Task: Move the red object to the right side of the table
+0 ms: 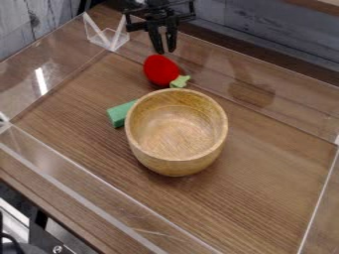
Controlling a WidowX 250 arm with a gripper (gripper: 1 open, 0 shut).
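The pincer [165,40] is black, with two slim dark prongs under a blocky black mount.

Nearest my view sits a round wooden bowl [177,131], upright and empty, its pale inside showing plain grain. A flat green block [122,113] lies just beside the bowl's left rim, partly tucked behind it. Far off in the back left corner I see a small clear acrylic stand [106,33], folded like a tent, well apart from both
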